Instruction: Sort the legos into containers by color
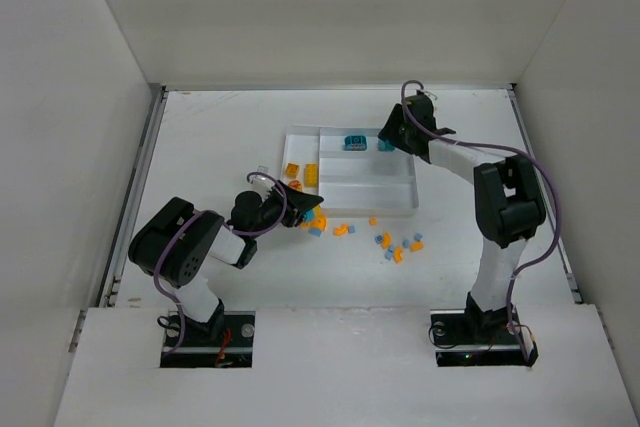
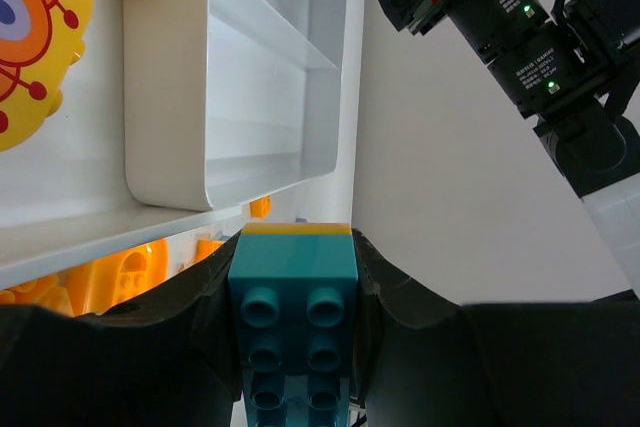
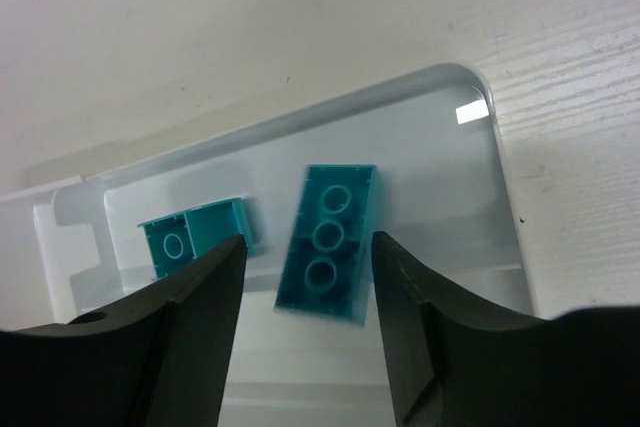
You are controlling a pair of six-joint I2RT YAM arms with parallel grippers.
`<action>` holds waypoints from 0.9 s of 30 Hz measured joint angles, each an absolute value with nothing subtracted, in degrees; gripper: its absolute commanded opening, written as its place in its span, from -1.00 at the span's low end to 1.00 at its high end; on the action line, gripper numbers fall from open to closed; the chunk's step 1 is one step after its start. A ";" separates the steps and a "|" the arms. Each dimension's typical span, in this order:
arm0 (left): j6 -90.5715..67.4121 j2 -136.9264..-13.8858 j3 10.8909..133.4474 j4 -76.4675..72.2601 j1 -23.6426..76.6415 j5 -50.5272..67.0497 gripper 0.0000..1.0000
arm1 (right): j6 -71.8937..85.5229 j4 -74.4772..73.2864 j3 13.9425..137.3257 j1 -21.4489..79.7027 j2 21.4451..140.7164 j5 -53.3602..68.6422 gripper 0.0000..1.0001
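Teal bricks (image 1: 355,142) already lie in the tray's (image 1: 370,192) far section under the right gripper's (image 1: 388,135) parted jaws, the left gripper (image 1: 306,213) clamps a held teal brick (image 2: 293,277) beside the tray, and orange and blue legos (image 1: 398,244) lie unsorted on the table (image 1: 220,137).

A tray (image 1: 372,189) sits mid-frame on the desk (image 1: 220,137); loose bricks (image 1: 396,245) lie scattered just below it, two bricks (image 1: 354,142) inside its upper compartment.
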State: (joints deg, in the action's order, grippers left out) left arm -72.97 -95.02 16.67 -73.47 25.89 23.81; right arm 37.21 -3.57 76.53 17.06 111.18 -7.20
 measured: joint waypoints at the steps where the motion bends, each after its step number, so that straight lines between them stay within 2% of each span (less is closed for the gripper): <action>1: -72.97 -95.02 16.67 -73.49 25.91 23.83 -0.70 | 37.41 -3.66 76.75 17.06 111.26 -7.27 0.29; 4: -72.97 -95.02 16.67 -73.49 25.96 23.83 -0.70 | 37.85 -3.44 76.90 17.06 111.22 -7.27 0.35; 9: -72.99 -94.98 17.08 -73.47 26.57 23.81 -0.70 | 38.22 -1.89 72.99 17.65 107.02 -7.31 0.32; 13: -73.28 -94.37 17.61 -73.45 27.07 23.81 -0.70 | 37.45 2.13 62.52 19.73 95.44 -7.46 0.03; 17: -74.50 -93.51 18.55 -73.52 27.55 23.83 -0.70 | 35.42 9.04 49.78 26.59 80.93 -5.76 -0.02; 19: -75.59 -93.47 19.29 -73.49 27.66 23.83 -0.70 | 34.79 13.17 44.12 31.62 75.24 -3.95 0.06; 22: -77.45 -93.47 20.10 -73.54 27.66 23.81 -0.69 | 35.38 18.87 36.14 38.83 69.08 -1.13 0.32; 27: -80.16 -93.47 20.97 -73.49 27.99 23.53 -0.69 | 38.72 26.92 28.23 45.12 66.24 0.47 0.59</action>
State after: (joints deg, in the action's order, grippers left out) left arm -80.16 -93.47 20.97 -73.49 27.99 23.53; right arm 38.72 26.92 28.23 45.12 66.24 0.47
